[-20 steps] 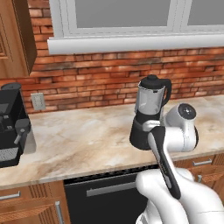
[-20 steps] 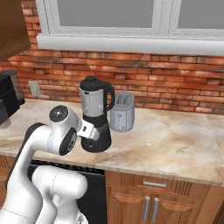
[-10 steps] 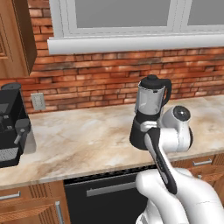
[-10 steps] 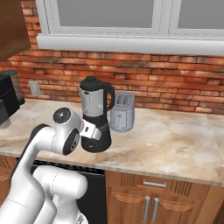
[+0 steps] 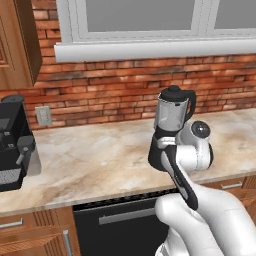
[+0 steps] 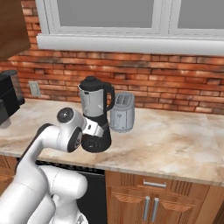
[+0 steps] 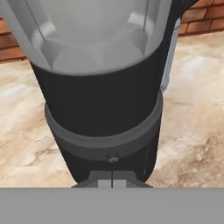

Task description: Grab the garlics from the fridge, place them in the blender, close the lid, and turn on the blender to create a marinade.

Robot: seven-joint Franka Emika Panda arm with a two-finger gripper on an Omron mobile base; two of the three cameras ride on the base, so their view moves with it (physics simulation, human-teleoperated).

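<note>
The white arm rose from the base, bent sharply at its dark-jointed elbow and reached forward and low, its wrist levelled at counter height. The gripper [image 7: 112, 180] pointed straight ahead, its two fingertips pressed together with no gap between them and nothing held between them. In the left base view the forearm ran up and away from the camera, the rounded wrist joint to the right of the hand. In the right base view the wrist sat left of the hand, which faced right.
</note>
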